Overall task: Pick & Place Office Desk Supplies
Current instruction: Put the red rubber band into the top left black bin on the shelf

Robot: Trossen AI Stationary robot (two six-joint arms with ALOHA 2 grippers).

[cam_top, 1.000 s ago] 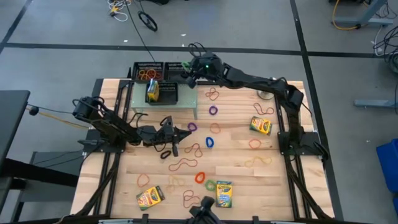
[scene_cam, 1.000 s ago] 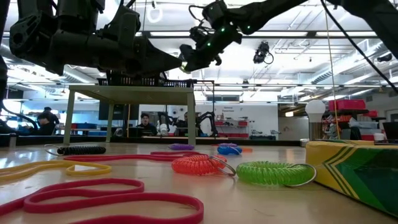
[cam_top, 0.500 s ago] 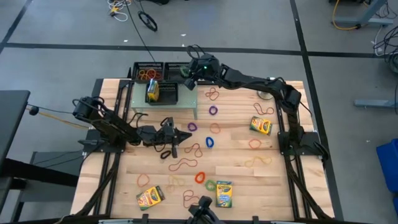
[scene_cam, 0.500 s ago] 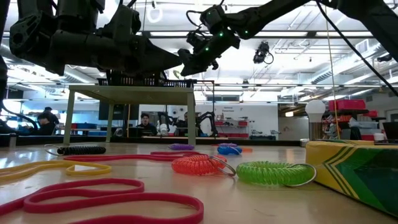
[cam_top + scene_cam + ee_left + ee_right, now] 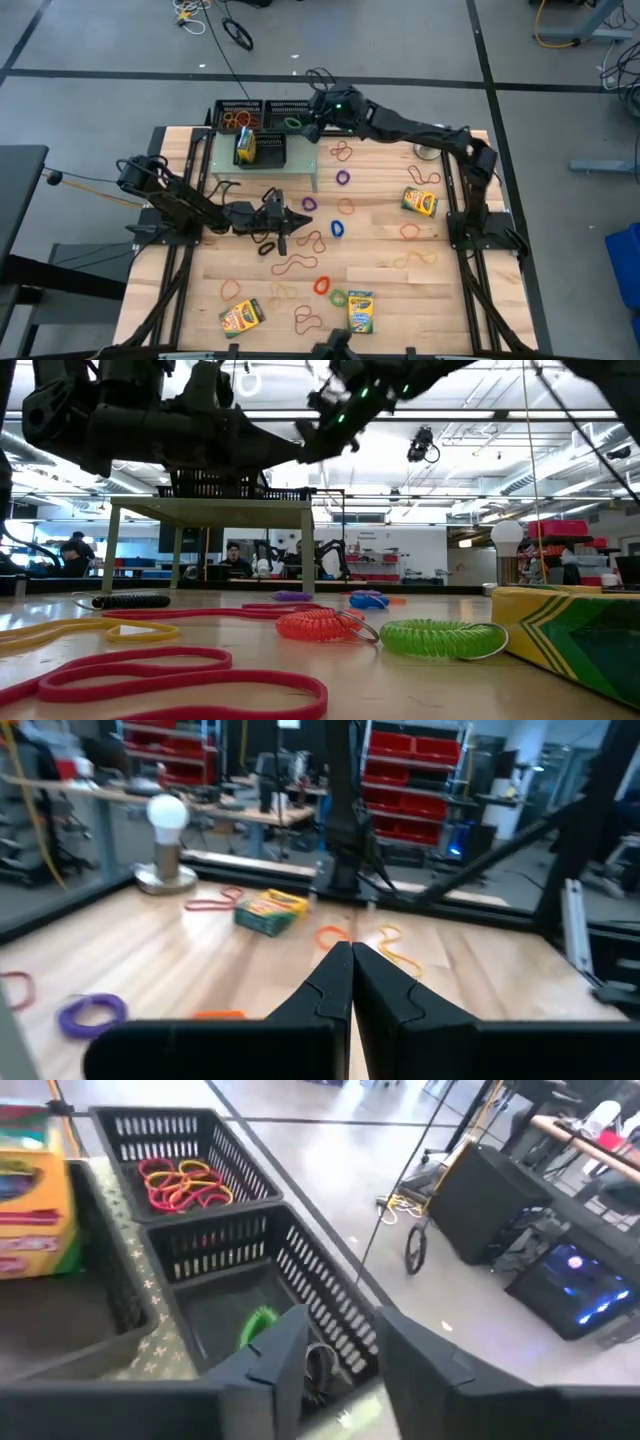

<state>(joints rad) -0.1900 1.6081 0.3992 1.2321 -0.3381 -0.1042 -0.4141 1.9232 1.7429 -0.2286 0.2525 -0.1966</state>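
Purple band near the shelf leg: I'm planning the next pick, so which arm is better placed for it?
Probably the left. The right gripper hangs open over the back mesh tray, away from the purple band. The left gripper is shut and sits nearer to it.

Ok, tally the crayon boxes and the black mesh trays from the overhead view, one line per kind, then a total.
crayon boxes: 4
black mesh trays: 3
Total: 7
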